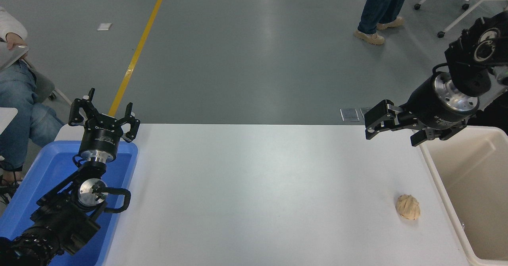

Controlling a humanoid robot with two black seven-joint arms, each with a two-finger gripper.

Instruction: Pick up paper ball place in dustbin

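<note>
The tan paper ball (408, 207) lies on the white table (254, 186) near its right side, just left of the dustbin. The cream-beige dustbin (437, 173) stands at the table's right edge, and the part of its inside that shows holds nothing. My right gripper (393, 136) comes in from the right edge. It hangs open and empty above the table's far right corner, well behind the ball and next to the bin's far left corner. My left gripper (104, 109) is parked open over the blue tray at the lower left.
A shallow blue tray (27, 202) sits at the table's left end under the left arm. A seated person (16, 99) is at the far left. A standing person's legs (381, 12) and a wheeled chair (464, 0) are beyond the table.
</note>
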